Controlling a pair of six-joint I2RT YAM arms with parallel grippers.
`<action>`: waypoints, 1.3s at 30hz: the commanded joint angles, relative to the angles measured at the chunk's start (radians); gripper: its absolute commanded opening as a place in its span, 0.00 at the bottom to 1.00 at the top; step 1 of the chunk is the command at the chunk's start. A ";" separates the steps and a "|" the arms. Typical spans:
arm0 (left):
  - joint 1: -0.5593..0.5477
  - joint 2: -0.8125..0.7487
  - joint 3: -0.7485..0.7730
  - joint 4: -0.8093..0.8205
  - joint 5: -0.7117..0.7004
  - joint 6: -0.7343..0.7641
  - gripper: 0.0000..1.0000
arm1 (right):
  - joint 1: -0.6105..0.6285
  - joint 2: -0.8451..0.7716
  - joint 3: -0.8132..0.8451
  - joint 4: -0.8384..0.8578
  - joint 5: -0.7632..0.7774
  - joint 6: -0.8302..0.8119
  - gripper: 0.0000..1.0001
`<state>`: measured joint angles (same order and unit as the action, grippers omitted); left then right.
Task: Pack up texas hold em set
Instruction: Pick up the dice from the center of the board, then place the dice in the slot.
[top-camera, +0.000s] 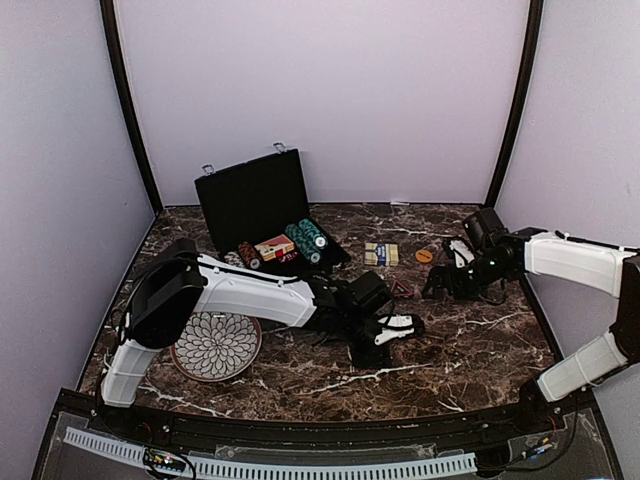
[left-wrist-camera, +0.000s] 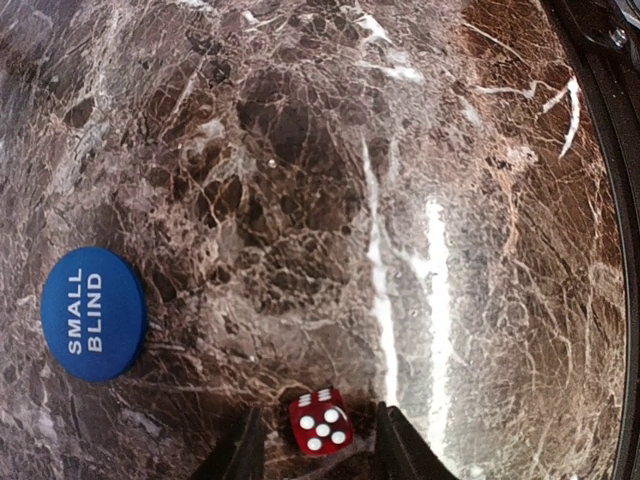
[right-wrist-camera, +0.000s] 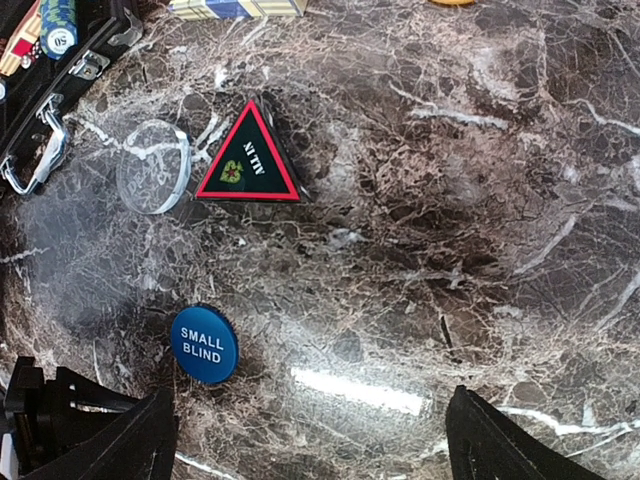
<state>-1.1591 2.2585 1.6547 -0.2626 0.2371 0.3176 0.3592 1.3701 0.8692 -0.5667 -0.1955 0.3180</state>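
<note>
Item: small translucent red die (left-wrist-camera: 321, 421), near round blue SMALL BLIND button (left-wrist-camera: 95, 313), untouched between left gripper's (left-wrist-camera: 322, 447) open jaws; right gripper (right-wrist-camera: 305, 440) agape, empty; risk: off-centre closing could flick die away.

Red white-pipped die (left-wrist-camera: 321, 421), blue button (left-wrist-camera: 95, 313), seemingly orange button (top-camera: 425, 255).

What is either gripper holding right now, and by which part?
Nothing is held. The left gripper is open, astride the red die with gaps on both sides. The right gripper is open with nothing in it.
</note>
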 joint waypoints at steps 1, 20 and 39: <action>-0.006 0.004 0.028 -0.039 0.022 0.003 0.36 | -0.008 -0.020 -0.019 0.026 -0.019 -0.010 0.95; 0.029 -0.040 0.032 -0.024 0.078 -0.051 0.04 | -0.009 -0.016 -0.013 0.022 -0.035 -0.010 0.95; 0.455 -0.323 -0.117 -0.142 -0.076 -0.063 0.01 | -0.009 -0.006 -0.001 0.031 -0.067 -0.017 0.94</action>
<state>-0.7753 1.9751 1.5608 -0.3241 0.2001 0.2478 0.3588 1.3689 0.8543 -0.5606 -0.2428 0.3138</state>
